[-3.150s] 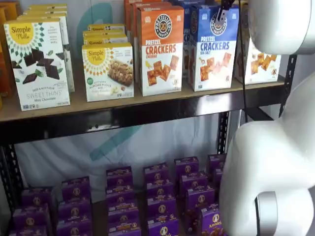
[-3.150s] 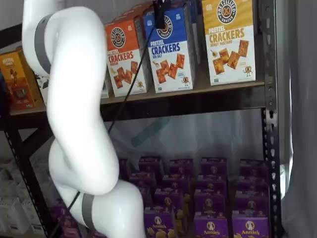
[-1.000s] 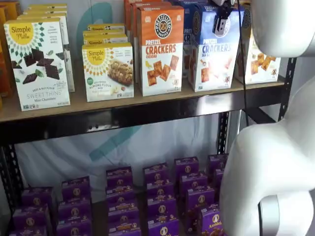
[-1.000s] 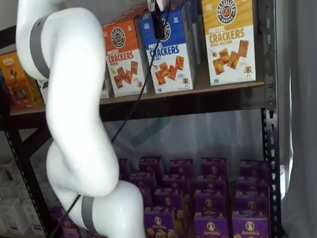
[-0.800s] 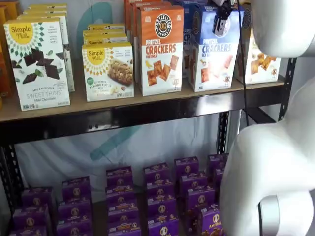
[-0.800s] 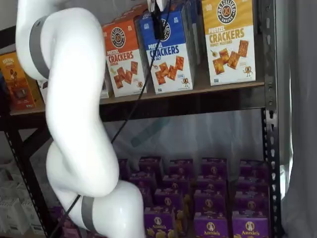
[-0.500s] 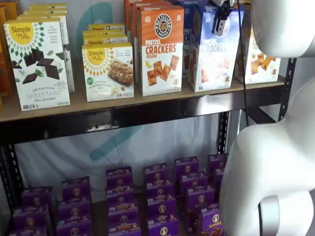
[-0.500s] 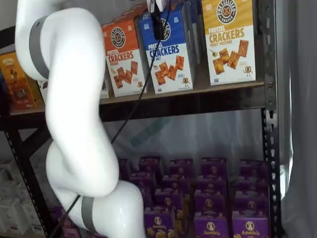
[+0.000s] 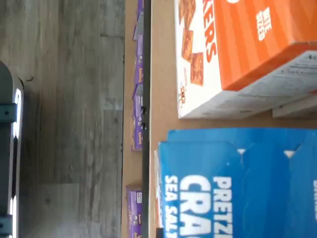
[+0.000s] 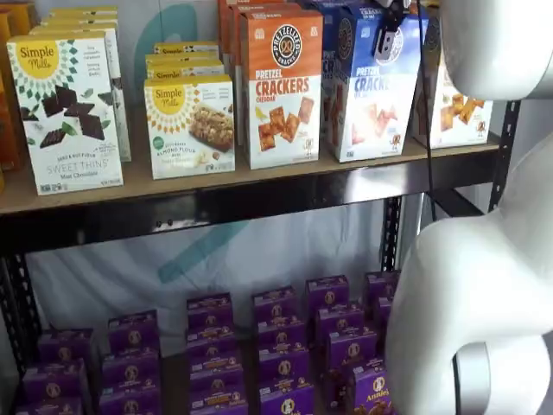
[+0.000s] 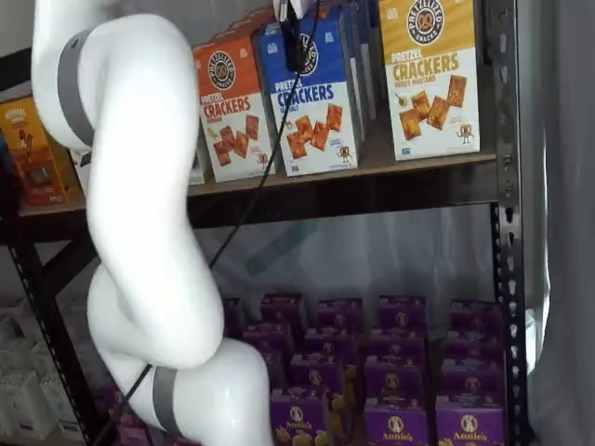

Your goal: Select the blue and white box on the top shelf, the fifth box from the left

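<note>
The claw (image 10: pixel 386 39) is clamping the blue box (image 10: pixel 371 95) by its upper edge, it seems, tipping it forward on the top shelf (image 10: pixel 259 177), probably for pulling out.

You see the black gripper fingers (image 11: pixel 294 51) clamped over the upper front of the tall blue and white cardboard box (image 11: pixel 316 107), which leans slightly on the tan wooden top shelf (image 11: pixel 418 158) between the orange-topped Cheddar cracker box (image 11: pixel 232 107) on its left and the yellow-topped cracker box (image 11: pixel 433 79) to its right.
</note>
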### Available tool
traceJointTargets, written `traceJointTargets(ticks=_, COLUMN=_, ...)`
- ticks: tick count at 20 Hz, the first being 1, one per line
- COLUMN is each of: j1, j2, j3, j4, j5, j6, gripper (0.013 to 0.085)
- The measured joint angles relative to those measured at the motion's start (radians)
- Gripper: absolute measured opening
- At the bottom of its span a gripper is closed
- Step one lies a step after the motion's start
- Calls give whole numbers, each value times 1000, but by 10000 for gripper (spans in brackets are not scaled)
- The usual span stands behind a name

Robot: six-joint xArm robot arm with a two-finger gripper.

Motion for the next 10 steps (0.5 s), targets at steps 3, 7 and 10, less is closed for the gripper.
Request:
traceJointTargets(ticks=3, j1=-2, j2=-2, j3=-11, j4=5, j5=25, j6=2, gripper=530)
traceJointTargets(ticks=7, j1=-8, j2=-17, j3=-11, j4=11, j5=59, j6=2, gripper=530)
traceJointTargets(ticks=10, j1=-15, j2=-47, j3=11, j4=16, j5=74, j6=-2, gripper=530)
